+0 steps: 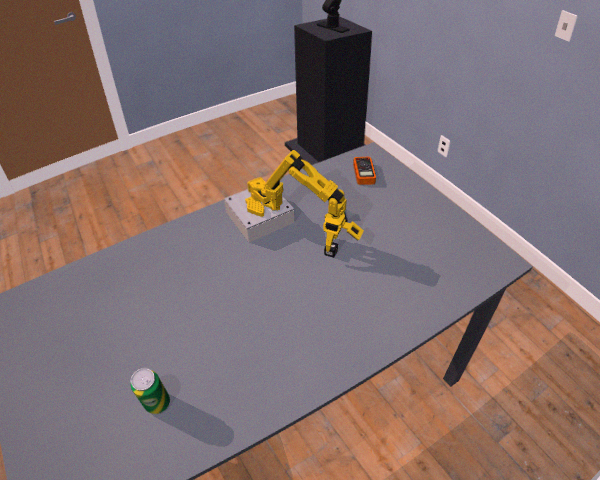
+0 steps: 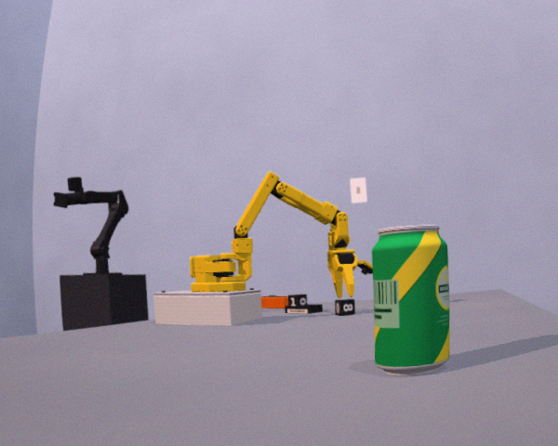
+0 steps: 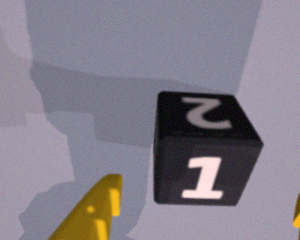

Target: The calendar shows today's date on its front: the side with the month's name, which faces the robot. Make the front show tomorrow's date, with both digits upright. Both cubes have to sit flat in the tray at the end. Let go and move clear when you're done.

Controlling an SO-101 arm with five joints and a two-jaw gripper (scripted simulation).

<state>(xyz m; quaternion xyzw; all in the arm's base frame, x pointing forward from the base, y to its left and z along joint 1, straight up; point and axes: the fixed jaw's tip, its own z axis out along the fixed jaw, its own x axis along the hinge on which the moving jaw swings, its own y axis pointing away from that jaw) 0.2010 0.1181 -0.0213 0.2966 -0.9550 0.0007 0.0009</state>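
1. Status: the jaws (image 1: 329, 245) (image 2: 344, 295) are released, tips down, with nothing gripped. The loose cube (image 1: 331, 252) (image 2: 344, 308) (image 3: 205, 172) rests on the desk (image 1: 186, 310) (image 2: 221, 374) (image 3: 20, 165) just below the tips. The other cube (image 2: 297, 301) sits in the tray (image 2: 315, 308), well apart from the jaws.

2. Judged step: pick up the loose cube. Its visible faces include 1, 2 and 8; verify the required digit and roll direction before closing.

3. Centring: in the wrist view, the cube is nearer the left-hand tip and lies above the line joining both tips. Shift the jaws to equalise side clearance, and align the pads with two opposite faces.

4. Descent: lower straight, since a tip landing on an edge could tilt or push the cube. Close gently at mid-height, then check for slip before lifting.
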